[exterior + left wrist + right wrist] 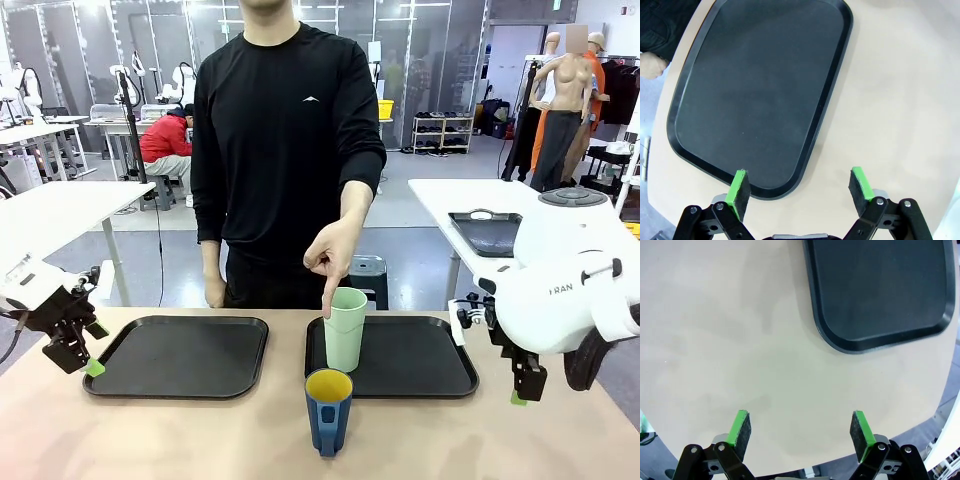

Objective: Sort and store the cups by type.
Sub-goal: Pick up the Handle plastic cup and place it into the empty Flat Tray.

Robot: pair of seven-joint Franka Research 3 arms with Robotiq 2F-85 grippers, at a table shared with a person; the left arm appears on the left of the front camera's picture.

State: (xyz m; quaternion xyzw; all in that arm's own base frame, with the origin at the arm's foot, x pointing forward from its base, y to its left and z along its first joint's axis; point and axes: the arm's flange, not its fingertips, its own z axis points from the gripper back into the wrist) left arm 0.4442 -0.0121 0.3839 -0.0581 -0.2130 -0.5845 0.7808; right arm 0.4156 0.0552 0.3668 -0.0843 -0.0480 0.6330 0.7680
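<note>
A tall pale mint-green tumbler (pixel 345 329) stands upright at the near left of the right black tray (pixel 430 358). The person's hand (pixel 332 258) points a finger down onto its rim. In front of that tray, on the bare table, stands a dark blue mug (pixel 328 410) with a yellow inside, its handle turned toward me. My left gripper (pixel 78 362) hangs open at the left tray's (pixel 170 357) near left corner; in the left wrist view the left gripper (pixel 800 186) holds nothing over that tray's (pixel 760 95) edge. My right gripper (pixel 527 388) hovers open right of the right tray, and the right gripper (pixel 801 430) has nothing between its pads above bare tabletop.
The left tray holds nothing. The person stands at the far edge, between the two trays, other hand resting at the table edge. The right wrist view shows a tray corner (pixel 880 290) and the table's rounded edge close by. Bare table lies along the near edge either side of the mug.
</note>
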